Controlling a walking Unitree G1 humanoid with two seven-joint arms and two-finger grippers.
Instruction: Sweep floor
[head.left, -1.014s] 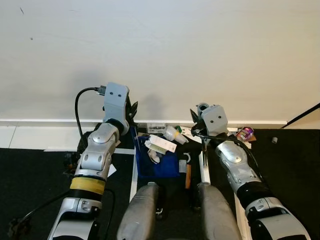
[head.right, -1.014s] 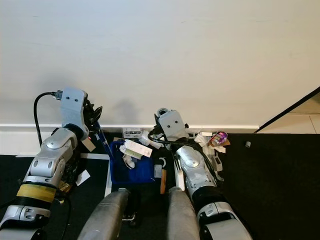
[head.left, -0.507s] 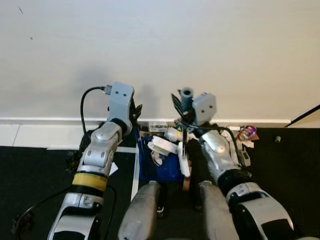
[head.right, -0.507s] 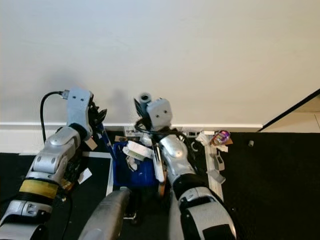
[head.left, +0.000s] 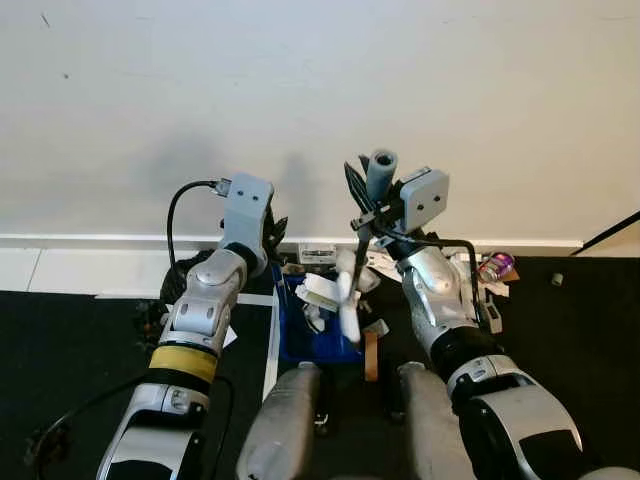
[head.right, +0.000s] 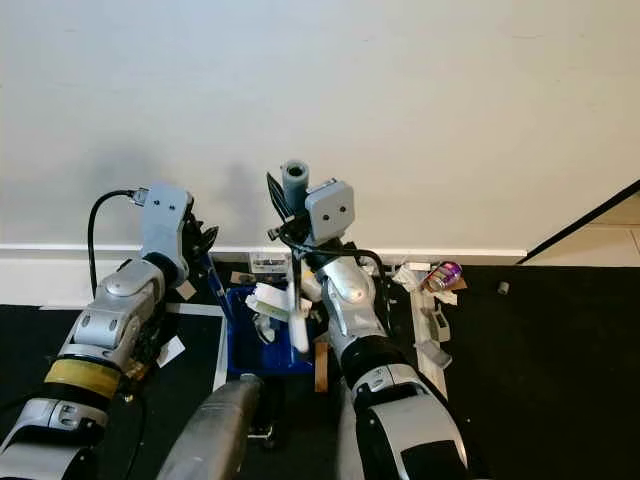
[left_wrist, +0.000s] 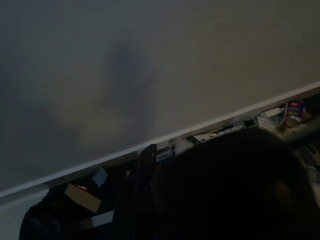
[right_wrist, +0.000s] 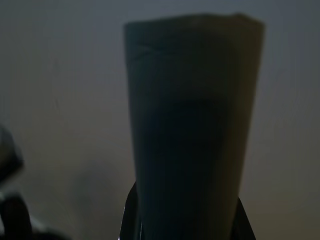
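Up close, right hand (head.left: 368, 192) gripping broom handle (right_wrist: 192, 125), litter-filled blue dustpan (head.left: 315, 335) below

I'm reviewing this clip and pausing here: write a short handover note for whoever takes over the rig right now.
Right gripper: shut on the grey broom handle, raised in front of the wall; the brush head hangs over the blue dustpan.
Left gripper: at the dustpan's handle by the baseboard; grip cannot be judged.
Done: some white scraps already lie in the dustpan.
Left: litter remains along the baseboard on the robot's right, including a purple can, paper bits and a small grey piece on the dark floor. Sweep these in.
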